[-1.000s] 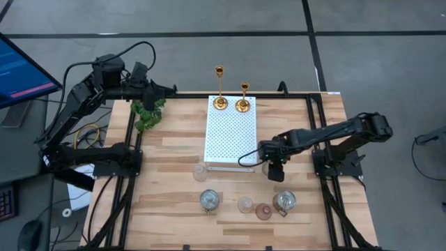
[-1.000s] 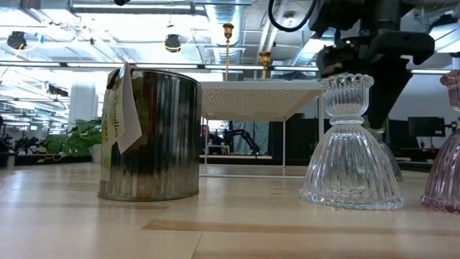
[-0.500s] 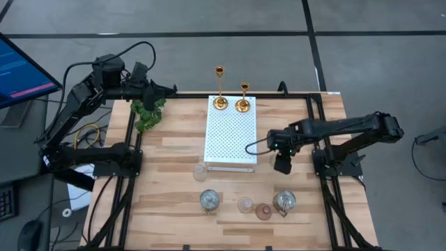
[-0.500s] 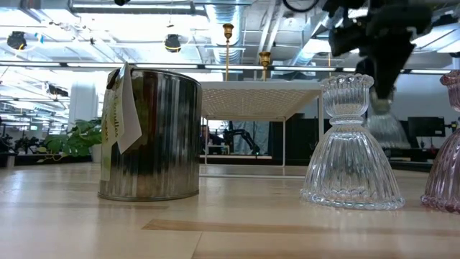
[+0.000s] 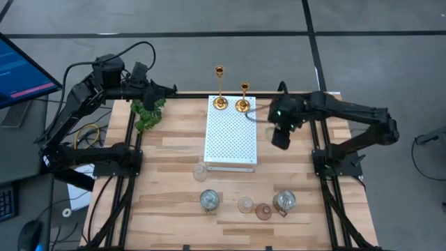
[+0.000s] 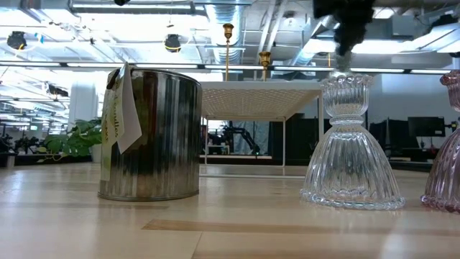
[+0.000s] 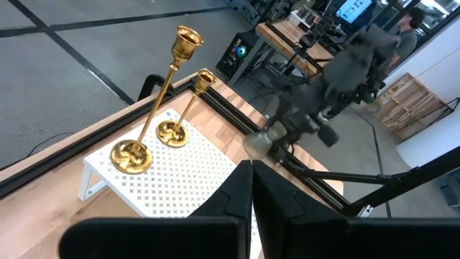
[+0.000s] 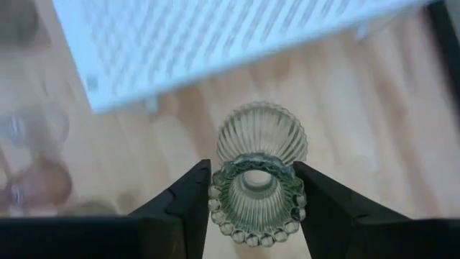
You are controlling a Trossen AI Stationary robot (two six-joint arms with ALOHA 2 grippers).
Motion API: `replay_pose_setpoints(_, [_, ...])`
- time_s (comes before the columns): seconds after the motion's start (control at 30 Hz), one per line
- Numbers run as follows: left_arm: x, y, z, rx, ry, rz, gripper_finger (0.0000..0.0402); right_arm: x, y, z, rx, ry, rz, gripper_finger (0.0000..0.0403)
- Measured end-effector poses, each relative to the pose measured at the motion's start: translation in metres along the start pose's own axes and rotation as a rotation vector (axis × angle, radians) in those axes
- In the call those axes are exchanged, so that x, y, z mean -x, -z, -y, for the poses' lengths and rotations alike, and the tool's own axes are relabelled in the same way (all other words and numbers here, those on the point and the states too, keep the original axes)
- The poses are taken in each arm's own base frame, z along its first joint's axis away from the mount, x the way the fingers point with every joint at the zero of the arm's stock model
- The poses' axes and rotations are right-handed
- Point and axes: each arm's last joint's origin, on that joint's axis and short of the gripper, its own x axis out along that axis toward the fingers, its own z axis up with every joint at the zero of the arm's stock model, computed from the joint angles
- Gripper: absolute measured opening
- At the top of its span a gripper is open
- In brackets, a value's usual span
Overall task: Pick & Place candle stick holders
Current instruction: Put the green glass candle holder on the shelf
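My right gripper (image 5: 279,138) hangs above the table just right of the white dotted board (image 5: 231,129), shut on a ribbed, faintly greenish glass holder (image 8: 259,165); it also shows in the left wrist view (image 7: 267,138). Two gold stick holders (image 5: 220,102) (image 5: 242,105) stand by their round bases on the board's far end. Other glass and silvery cups (image 5: 209,201) (image 5: 245,204) (image 5: 263,211) (image 5: 283,202) stand near the front edge, and one clear cup (image 5: 200,169) stands by the board's near left corner. My left gripper (image 7: 251,198) waits shut and empty at the back left (image 5: 164,89). My right gripper pinches the holder's small upper cup with the scalloped rim (image 8: 215,198) between its two fingers, one on each side. The fingers come from above, pointing down. The holder is lifted clear, and its ribbed bell base (image 8: 262,133) hangs below the fingers.
A leafy plant (image 5: 148,113) lies at the back left under my left arm. In the low view a silvery tin (image 6: 151,133), a clear bell-shaped holder (image 6: 352,144) and a pinkish one (image 6: 445,151) stand close to the camera. Bare wood lies right of the board.
My right gripper has risen and gone toward the table's far edge along the board's right side, from near the board's near right corner to beside its far half. It has stayed shut on the glass holder, which is carried clear of the table.
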Motion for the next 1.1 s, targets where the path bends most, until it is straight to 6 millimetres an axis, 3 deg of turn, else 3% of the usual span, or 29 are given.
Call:
replay_pose_setpoints(0.27, [0.0, 0.0, 0.0, -0.001, 0.001, 0.002, 0.001, 0.018, -0.048, 0.018, 0.072, 0.046, 0.072, 0.0173])
replay_pose_setpoints(0.43, [0.0, 0.0, 0.0, -0.002, 0.003, 0.003, 0.001, 0.006, -0.085, 0.017, 0.17, 0.033, 0.076, 0.0159])
replay_pose_setpoints(0.67, [0.0, 0.0, 0.0, -0.002, 0.004, 0.004, 0.001, -0.018, -0.128, 0.006, 0.29, -0.014, 0.081, 0.0178])
replay_pose_setpoints(0.9, [0.0, 0.0, 0.0, -0.003, 0.004, 0.004, 0.001, -0.032, -0.152, -0.008, 0.356, -0.072, 0.099, 0.0159])
replay_pose_setpoints(1.1, [0.0, -0.001, 0.0, -0.003, 0.004, 0.004, 0.001, -0.041, -0.157, -0.016, 0.386, -0.089, 0.095, 0.0181])
